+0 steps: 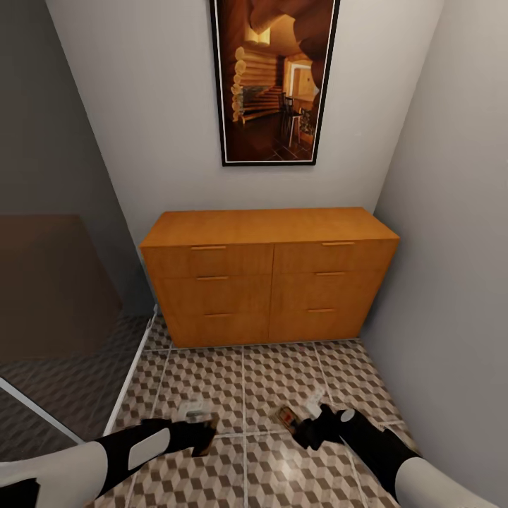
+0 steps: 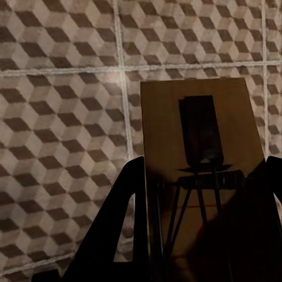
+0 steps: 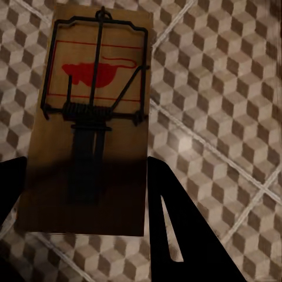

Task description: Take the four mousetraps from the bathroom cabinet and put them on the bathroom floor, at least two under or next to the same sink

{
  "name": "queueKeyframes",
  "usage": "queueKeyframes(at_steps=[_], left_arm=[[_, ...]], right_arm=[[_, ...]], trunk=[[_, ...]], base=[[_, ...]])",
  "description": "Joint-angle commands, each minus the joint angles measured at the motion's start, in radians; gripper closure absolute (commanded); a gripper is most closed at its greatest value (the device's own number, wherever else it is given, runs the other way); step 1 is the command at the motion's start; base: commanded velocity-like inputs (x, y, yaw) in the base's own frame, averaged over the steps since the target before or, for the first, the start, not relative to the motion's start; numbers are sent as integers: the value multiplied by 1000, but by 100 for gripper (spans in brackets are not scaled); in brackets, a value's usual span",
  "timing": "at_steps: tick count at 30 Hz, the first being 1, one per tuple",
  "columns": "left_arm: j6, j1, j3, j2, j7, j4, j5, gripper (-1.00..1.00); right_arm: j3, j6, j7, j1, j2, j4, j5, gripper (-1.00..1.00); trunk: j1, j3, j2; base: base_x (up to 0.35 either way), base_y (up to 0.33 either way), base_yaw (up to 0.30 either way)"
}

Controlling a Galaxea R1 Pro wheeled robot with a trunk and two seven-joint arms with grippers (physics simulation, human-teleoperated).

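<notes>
Left pincer (image 1: 204, 432): closed on one mousetrap (image 2: 200, 176), well above bathroom floor (image 1: 268, 381). Right pincer (image 1: 300, 428): clamped on second mousetrap (image 3: 97, 117), likewise above tiles. Cabinet (image 1: 271, 279): ahead of both, drawers shut. Step: carrying traps to floor placement; next, lower and release near sink

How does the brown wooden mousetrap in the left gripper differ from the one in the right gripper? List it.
The left gripper's brown wooden mousetrap shows its dark plate toward the far end and lies mostly shadowed. The right gripper's brown wooden mousetrap shows a red mouse print under its wire bar at the far end. Both are flat wooden rectangles with dark metal springs, held above the cube-patterned floor tiles.
</notes>
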Motion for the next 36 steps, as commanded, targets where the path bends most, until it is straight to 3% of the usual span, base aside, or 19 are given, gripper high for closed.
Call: queueKeyframes(at_steps=[1, 5, 7, 13, 31, 36], left_arm=[[-11, 3, -6, 1, 1, -2, 7, 100], [-44, 20, -11, -3, 1, 39, 7, 100], [-69, 41, -20, -16, 1, 105, 7, 100], [-73, 51, -21, -18, 1, 117, 7, 100], [-74, 53, -22, -14, 1, 120, 8, 100], [-74, 53, -22, -13, 3, 136, 8, 100]], right_arm=[[-19, -4, -2, 0, 1, 16, -4, 100], [-111, -56, -9, 0, 12, 95, -4, 100], [-148, -132, -20, 0, 34, 191, -4, 100], [-152, -192, -34, 0, 46, 243, -4, 100], [-153, -202, -36, 1, 48, 252, -3, 100], [-153, -270, -102, 33, 49, 269, -3, 100]], trunk=[[0, -1, -1], [0, -1, -1], [0, -1, -1], [0, -1, -1], [0, -1, -1], [0, -1, -1]], base=[[0, 0, 0], [0, 0, 0], [0, 0, 0], [-3, 0, 0], [-125, 0, 0], [0, 0, 0]])
